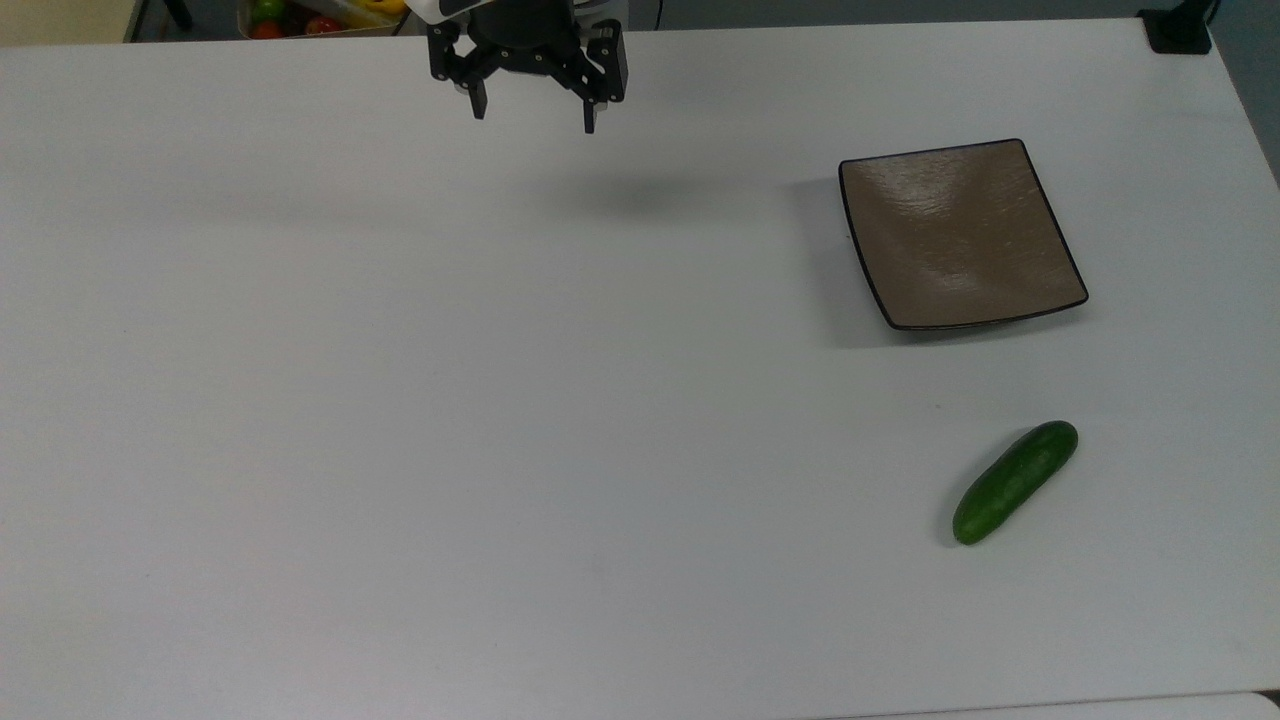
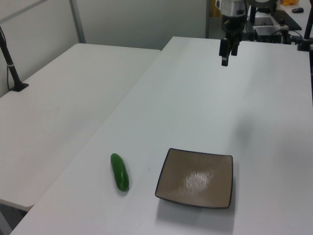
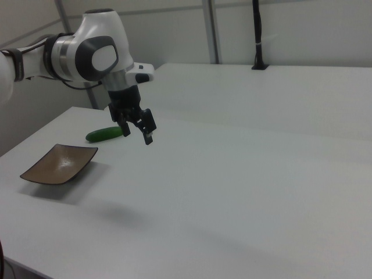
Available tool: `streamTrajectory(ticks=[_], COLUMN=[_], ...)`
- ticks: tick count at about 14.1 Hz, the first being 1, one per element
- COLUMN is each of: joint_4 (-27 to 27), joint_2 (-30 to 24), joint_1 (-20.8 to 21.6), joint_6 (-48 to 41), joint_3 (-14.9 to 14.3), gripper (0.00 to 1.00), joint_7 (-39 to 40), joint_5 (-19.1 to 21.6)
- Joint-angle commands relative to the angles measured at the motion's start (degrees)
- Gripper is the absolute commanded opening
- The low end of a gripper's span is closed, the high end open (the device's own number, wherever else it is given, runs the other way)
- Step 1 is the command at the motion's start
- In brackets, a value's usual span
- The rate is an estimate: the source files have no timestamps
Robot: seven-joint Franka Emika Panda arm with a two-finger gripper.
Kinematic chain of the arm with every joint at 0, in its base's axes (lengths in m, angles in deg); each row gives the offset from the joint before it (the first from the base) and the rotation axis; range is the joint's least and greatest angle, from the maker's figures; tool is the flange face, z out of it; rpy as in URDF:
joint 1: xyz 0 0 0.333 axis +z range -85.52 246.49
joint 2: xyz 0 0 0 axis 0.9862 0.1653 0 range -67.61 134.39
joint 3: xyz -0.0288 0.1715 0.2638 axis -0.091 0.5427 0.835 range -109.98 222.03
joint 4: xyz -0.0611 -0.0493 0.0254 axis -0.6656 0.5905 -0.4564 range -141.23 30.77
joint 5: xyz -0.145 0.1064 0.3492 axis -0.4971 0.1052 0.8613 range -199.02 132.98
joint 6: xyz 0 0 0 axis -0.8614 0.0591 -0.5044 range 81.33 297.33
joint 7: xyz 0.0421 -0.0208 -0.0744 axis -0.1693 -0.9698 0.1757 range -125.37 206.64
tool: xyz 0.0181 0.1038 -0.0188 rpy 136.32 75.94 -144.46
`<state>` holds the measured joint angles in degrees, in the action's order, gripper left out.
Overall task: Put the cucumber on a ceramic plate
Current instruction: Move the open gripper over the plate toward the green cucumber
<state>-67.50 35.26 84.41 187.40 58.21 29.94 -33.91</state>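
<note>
- The cucumber (image 1: 1015, 482) is lying flat on the white surface (image 1: 500, 400), its long axis running diagonally in the top view, one rounded end pointing to the upper right and the other to the lower left.
- It is sitting below the ceramic plate (image 1: 960, 235) in the top view, apart from it, with bare surface between them; the plate is holding nothing.
- In the left view the cucumber (image 2: 119, 172) is lying just to the left of the plate (image 2: 195, 178).
- The end effector (image 1: 533, 118) is hovering near the surface's far edge in the top view, fingers spread apart and gripping nothing, well apart from both things.
- A second white table (image 2: 58, 107) is standing alongside, and a bin of colourful fruit (image 1: 300, 15) is sitting beyond the far edge.
- Wide bare surface is lying between the end effector and the cucumber.
</note>
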Motion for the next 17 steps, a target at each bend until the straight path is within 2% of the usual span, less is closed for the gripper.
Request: streamTrajectory(ticks=[1, 3, 7, 11, 12, 16, 17], joint_4=[5.75, 8.38, 18.92, 26.04, 26.67, 28.34, 29.92], joint_2=[5.23, 8.13, 17.17, 24.91, 26.15, 31.68, 33.61], joint_1=[4.23, 9.5, 14.87, 20.67, 23.04, 34.11, 35.09], joint_6=[-1.1, -1.18, -1.27, 0.74, 2.84, 16.35, 18.31], joint_3=[0.28, 0.36, 0.1, -1.13, -2.7, -12.18, -12.64], gripper=[1.0, 1.0, 1.0, 1.0, 1.0, 1.0, 1.0], joint_7=[-11.67, -14.52, -27.25, -36.03, -38.76, -47.73, -48.88], joint_5=[0.36, 0.45, 0.71, 2.99, 3.09, 7.12, 7.13])
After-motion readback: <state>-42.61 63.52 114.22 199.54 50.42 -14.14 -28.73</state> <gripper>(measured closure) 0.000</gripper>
